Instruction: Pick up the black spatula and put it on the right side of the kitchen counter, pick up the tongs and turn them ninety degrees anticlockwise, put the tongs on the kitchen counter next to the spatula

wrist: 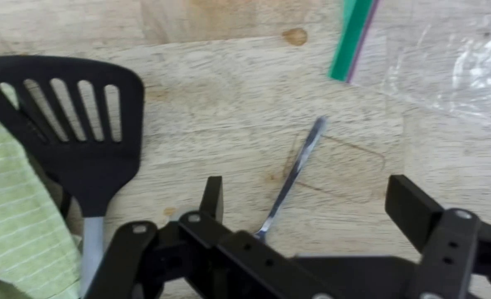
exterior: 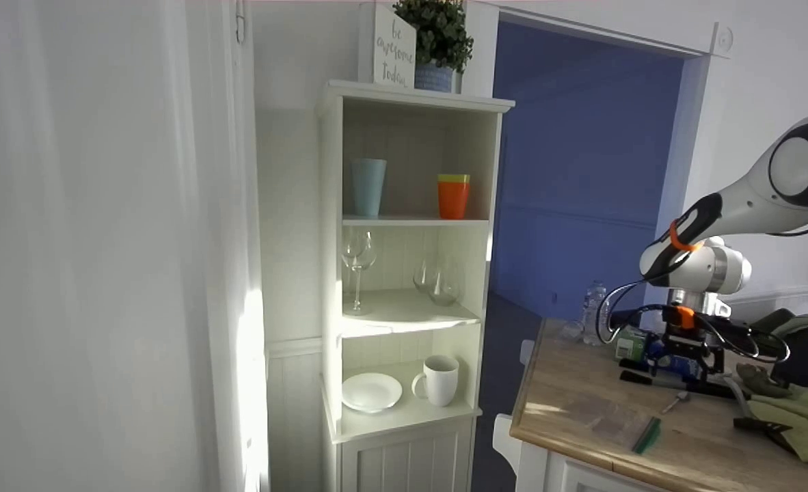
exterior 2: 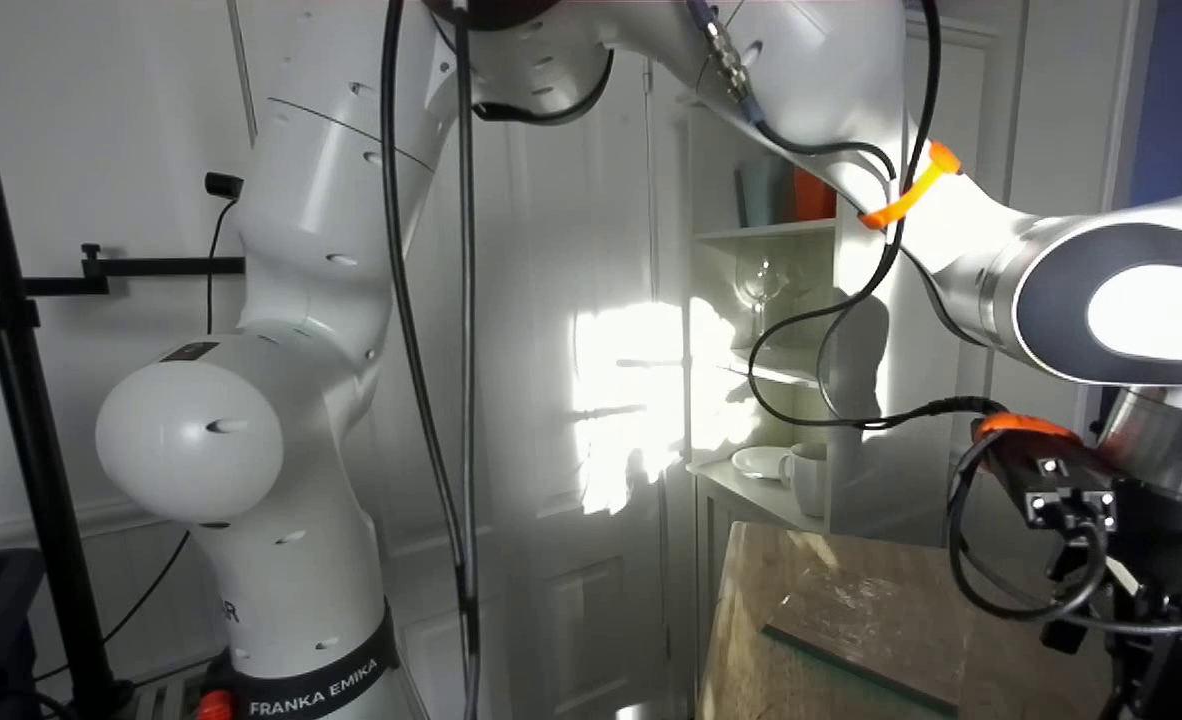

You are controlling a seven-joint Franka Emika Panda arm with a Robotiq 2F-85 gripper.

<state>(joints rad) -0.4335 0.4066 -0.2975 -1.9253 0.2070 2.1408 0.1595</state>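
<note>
The black slotted spatula (wrist: 100,162) with a grey handle lies at the left of the wrist view, partly over a green cloth. In an exterior view the spatula (exterior: 763,425) lies on the right part of the light-wood kitchen counter (exterior: 561,389). My gripper (wrist: 308,193) is open and empty above the counter, to the right of the spatula in the wrist view. In an exterior view the gripper (exterior: 687,371) is over long black-and-silver utensils (exterior: 636,378). These may include the tongs; I cannot tell. No tongs can be made out in the wrist view.
A thin metal utensil (wrist: 293,174) lies below the jaws, one end hidden by a finger. A clear bag (wrist: 457,62) with a green strip lies beside it. A green cloth (exterior: 804,424), a green box (exterior: 628,345) and a water bottle (exterior: 593,318) are on the counter.
</note>
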